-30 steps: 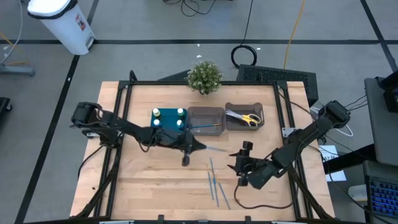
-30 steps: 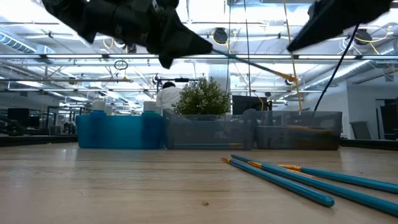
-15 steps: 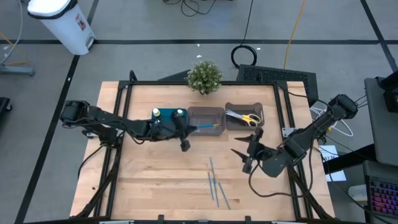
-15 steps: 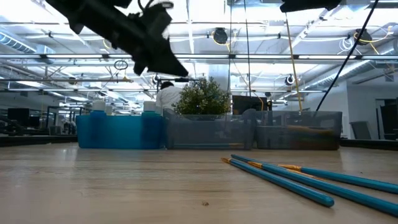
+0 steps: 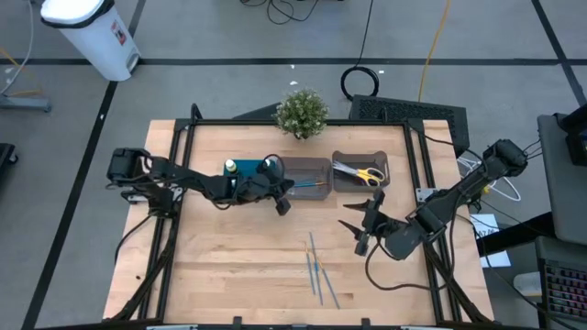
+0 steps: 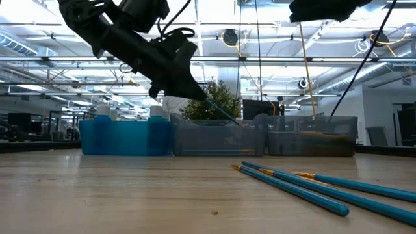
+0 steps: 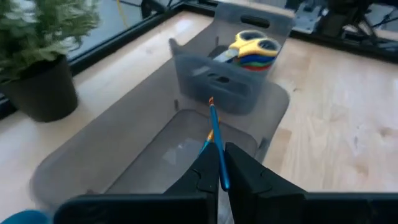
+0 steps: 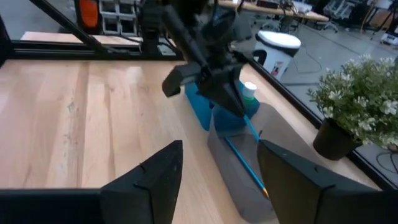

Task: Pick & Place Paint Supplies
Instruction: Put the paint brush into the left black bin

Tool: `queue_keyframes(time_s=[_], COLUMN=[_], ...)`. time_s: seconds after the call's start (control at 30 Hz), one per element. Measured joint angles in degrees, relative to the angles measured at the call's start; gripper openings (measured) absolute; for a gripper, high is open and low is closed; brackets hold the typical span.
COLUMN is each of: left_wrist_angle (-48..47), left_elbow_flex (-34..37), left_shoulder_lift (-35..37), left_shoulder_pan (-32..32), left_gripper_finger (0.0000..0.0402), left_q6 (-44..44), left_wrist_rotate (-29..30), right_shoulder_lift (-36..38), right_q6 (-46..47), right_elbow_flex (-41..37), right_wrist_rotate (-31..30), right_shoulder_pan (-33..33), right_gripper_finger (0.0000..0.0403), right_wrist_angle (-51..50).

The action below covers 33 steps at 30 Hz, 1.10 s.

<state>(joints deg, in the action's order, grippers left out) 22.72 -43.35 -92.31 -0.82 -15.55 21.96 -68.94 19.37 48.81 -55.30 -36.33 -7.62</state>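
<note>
My left gripper (image 5: 280, 191) hangs over the middle grey bin (image 5: 312, 166), shut on a thin blue brush (image 7: 214, 134). The brush slants down into the bin, its orange tip (image 7: 211, 102) leading. A second blue brush (image 8: 244, 164) lies in that bin. Several more blue brushes (image 5: 318, 272) lie on the wooden table. Scissors with yellow handles (image 5: 365, 173) rest in the right-hand bin. A white-capped bottle (image 5: 230, 167) stands in the teal tray (image 5: 240, 187), which my left arm partly covers. My right gripper (image 5: 363, 225) is open in the air right of centre, with nothing between its fingers. My left gripper pinches the brush's blue handle (image 7: 219, 167) between its two fingertips. The fingers slant down from the table's left, and the brush runs on ahead of them, roughly along them. The brush is clear of the table, its front end (image 6: 229, 116) inside the bin; whether it touches the floor I cannot tell.
A small potted plant (image 5: 301, 112) stands at the table's far edge behind the bins. The black frame rails (image 5: 183, 137) run along the table's sides. Bare wood lies in the near left part of the table (image 5: 220, 275).
My left gripper has carried the brush from the middle of the table toward the far edge and over the middle bin, tipping and rolling so the brush now slants down into it. My right gripper has risen and drawn away from the brushes on the table, still open.
</note>
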Motion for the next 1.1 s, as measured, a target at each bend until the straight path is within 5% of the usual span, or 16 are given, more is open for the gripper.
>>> queue_keyframes(time_s=[0.33, 0.67, 1.1], left_wrist_angle=[2.4, 5.6, 7.7], left_elbow_flex=[-0.1, 0.0, 0.0], left_shoulder_lift=[-1.7, -5.4, -5.4], left_shoulder_pan=[0.9, 0.9, 0.9], left_gripper_finger=[0.001, 0.0066, 0.0073], left_q6=[-1.2, -1.1, -1.1], left_wrist_rotate=[-2.5, -2.5, -2.5], right_shoulder_lift=[0.0, 0.0, 0.0], right_q6=[-6.5, -6.8, -6.8], right_elbow_flex=[-1.9, -2.2, -2.2], right_wrist_rotate=[0.1, 0.1, 0.2], right_shoulder_pan=[0.0, 0.0, 0.0], right_gripper_finger=[0.0196, 0.0195, 0.0196], right_wrist_angle=[10.1, 10.5, 10.4])
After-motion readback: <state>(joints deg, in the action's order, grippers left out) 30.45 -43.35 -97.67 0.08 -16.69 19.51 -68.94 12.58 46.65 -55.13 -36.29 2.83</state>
